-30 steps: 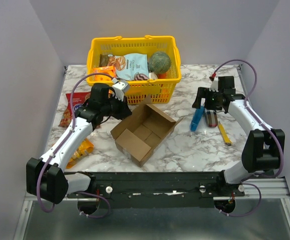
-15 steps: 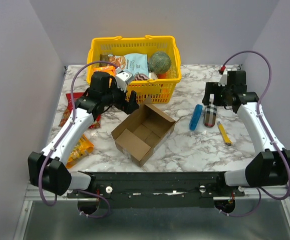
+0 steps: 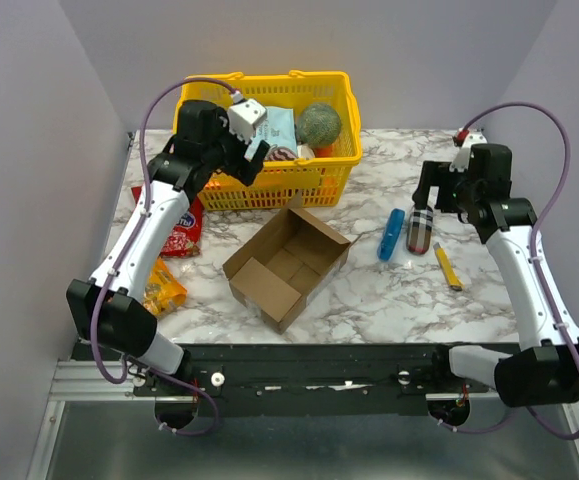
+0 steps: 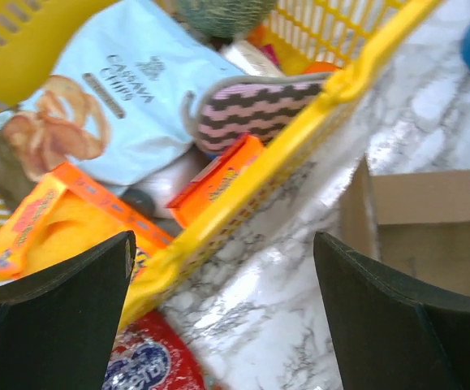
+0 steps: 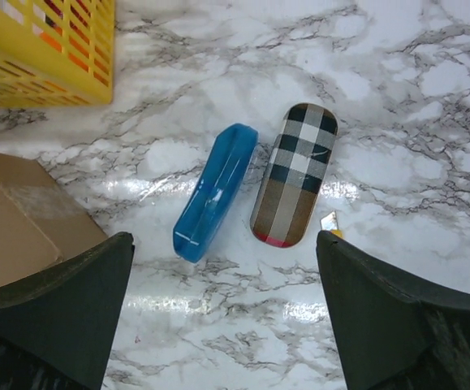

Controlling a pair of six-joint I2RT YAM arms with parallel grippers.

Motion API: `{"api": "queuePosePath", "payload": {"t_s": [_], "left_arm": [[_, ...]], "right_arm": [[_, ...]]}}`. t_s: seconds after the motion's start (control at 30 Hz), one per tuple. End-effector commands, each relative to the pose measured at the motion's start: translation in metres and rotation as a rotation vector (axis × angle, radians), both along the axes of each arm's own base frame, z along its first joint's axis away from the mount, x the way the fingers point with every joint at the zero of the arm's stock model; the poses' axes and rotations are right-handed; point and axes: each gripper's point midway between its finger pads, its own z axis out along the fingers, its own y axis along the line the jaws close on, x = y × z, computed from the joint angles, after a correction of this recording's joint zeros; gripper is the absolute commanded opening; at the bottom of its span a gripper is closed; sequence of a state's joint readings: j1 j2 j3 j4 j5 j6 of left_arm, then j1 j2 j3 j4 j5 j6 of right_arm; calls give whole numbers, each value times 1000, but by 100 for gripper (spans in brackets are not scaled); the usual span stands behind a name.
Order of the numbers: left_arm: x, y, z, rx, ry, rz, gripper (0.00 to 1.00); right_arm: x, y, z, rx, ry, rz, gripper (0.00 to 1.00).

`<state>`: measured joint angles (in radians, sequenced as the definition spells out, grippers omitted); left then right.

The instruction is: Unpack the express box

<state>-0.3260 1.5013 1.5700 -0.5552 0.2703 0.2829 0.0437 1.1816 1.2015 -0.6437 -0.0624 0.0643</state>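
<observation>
The box sits open and bare just in front of the basket, and the left gripper (above the basket's front rim) and the right gripper, right of the basket, stand spread and empty, with things still left to lift on the table.

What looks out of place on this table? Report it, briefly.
Nothing looks spilled or damaged. The cardboard box sits askew to the table's near edge, with its flaps open and nothing inside. A red packet and an orange packet lie loose near the left edge, outside the basket and partly under the left arm.
</observation>
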Motion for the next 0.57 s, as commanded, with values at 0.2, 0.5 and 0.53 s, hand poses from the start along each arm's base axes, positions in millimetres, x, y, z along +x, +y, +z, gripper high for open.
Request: {"api": "queuePosePath", "payload": {"t_s": [0.2,0.5,0.53], "left_arm": [[97,136,68,-270,-59,603,99],[69,138,59,-341,-167,569,99],[66,136,57,-365,-173,565,99]], "right_arm": [[68,-60,163,-190,-313,-284,100],[58,-74,146,-206,-250,-377,100],[57,-74,136,-214,-226,-374,100]]}}
